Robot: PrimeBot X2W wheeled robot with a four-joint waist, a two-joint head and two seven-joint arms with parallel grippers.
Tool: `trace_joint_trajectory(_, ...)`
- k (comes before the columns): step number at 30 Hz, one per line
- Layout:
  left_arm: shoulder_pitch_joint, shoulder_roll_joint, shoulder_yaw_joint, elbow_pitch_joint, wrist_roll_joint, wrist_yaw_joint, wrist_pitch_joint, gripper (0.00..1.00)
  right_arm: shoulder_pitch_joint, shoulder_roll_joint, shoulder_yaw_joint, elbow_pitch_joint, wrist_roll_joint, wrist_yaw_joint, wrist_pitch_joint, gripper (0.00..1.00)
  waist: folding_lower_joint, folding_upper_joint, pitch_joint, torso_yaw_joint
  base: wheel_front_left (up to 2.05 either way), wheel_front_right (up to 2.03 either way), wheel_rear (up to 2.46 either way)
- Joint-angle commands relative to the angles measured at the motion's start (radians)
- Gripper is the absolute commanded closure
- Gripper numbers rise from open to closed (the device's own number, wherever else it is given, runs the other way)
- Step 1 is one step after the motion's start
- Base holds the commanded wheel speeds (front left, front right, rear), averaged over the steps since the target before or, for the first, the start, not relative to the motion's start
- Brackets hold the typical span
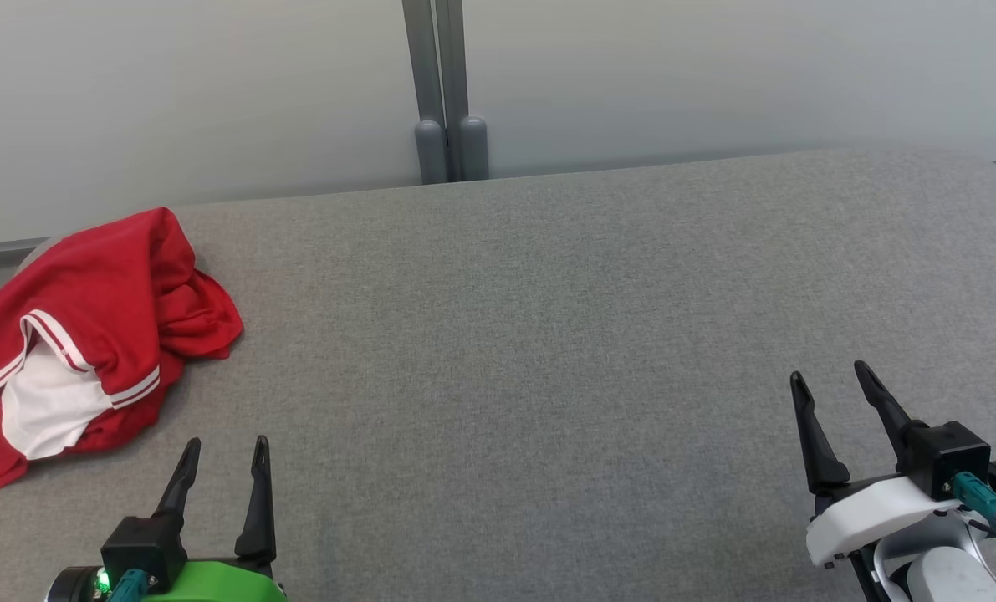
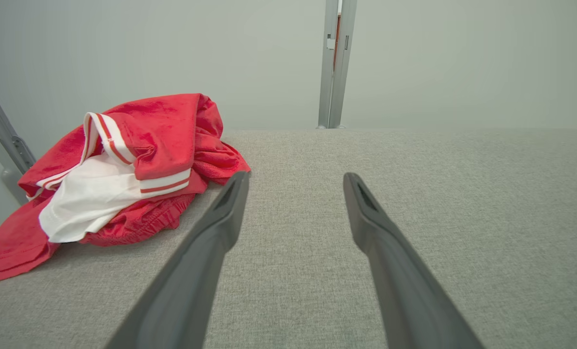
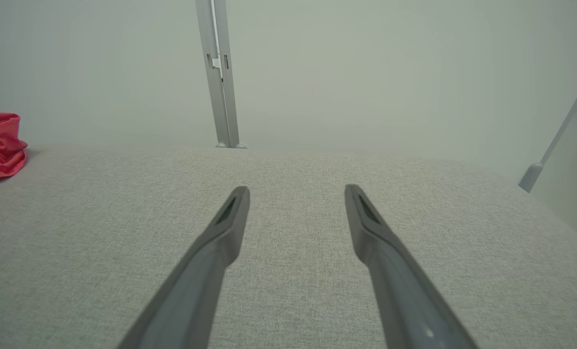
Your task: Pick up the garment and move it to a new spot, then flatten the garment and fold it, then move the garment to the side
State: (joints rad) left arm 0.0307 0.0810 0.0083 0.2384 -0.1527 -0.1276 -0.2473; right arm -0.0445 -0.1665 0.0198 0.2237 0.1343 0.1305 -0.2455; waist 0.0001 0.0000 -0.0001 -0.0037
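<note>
A crumpled red garment (image 1: pixel 96 334) with white panels and red-and-white striped trim lies in a heap on the grey fabric-covered table (image 1: pixel 548 334), far to the left of the grey double post (image 1: pixel 446 84) that stands against the pale wall behind the table's back edge. Its left part runs out of the head view, so it may hang over the table's edge there; that cannot be told. The left gripper (image 1: pixel 227 441) hovers nearer the robot than the post and to its left, just beside the garment's near edge, fingers spread wide apart and holding nothing. The right gripper (image 1: pixel 829 372) hangs over bare table well to the right of the post, also on the robot's side, its two dark fingers likewise parted and empty, well apart from the garment.
</note>
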Motion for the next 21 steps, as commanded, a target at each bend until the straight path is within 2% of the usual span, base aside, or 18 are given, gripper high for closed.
trace_joint_trajectory(1,0.007,0.001,0.002,0.001,0.021,-0.004,-0.006,0.0,0.014,-0.002,-0.001,-0.003,-0.02,0.0,-0.008,0.0,-0.0001,0.0,-0.001,-0.002,0.0,0.0,0.0)
trace_joint_trajectory(9,0.014,0.006,-0.008,-0.002,0.048,-0.004,-0.02,0.0,0.018,0.001,-0.013,-0.003,-0.044,0.0,-0.022,0.0,-0.0001,0.0,0.0,-0.015,0.0,0.0,0.0)
trace_joint_trajectory(21,0.001,0.011,-0.018,0.003,0.036,-0.004,-0.019,0.0,0.025,0.006,-0.031,0.007,-0.011,0.0,-0.021,0.0,-0.0001,0.0,0.004,-0.005,0.0,0.0,0.0)
